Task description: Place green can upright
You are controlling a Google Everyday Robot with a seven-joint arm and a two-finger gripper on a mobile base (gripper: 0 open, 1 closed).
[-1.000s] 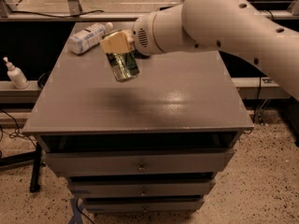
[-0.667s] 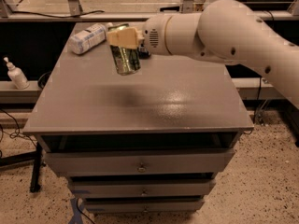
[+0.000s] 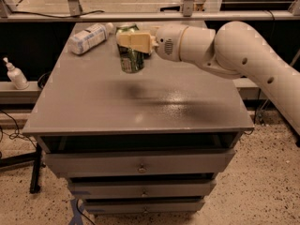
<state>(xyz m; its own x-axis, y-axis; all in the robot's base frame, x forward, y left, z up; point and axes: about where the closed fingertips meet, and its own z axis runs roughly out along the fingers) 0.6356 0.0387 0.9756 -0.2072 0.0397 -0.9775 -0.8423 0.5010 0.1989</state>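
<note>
Between the fingers of our gripper, clamped on its upper half, the green can hangs nearly upright, low over the table. We should ease it straight down, then open slowly, clear of the bottle beyond the fingertips.

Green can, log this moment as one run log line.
gripper: shut on green can | can: upright, over far side of cabinet top | bottle: lying at far-left corner
</note>
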